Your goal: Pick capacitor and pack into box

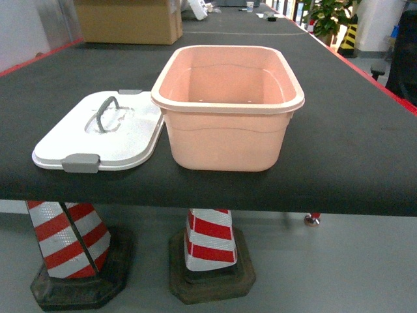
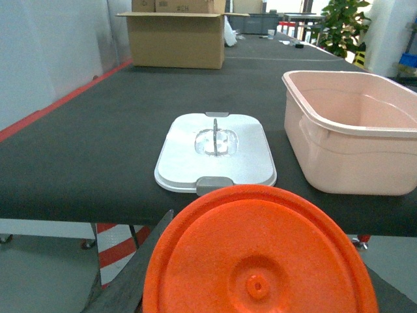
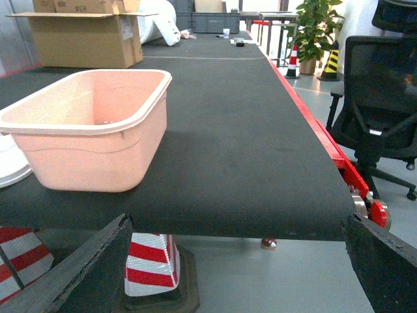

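Left wrist view: orange disc hides the end effector.

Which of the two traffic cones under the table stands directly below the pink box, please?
The right traffic cone, under the pink box; the other sits beneath the white lid.

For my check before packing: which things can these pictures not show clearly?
- Left gripper: left wrist view, hidden behind the round orange disc; state unknown.
- Salmon-pink plastic tub: floor partly hidden by its front wall.
- Right gripper: only dark finger edges show, cut off below.
- Capacitor: not identifiable.
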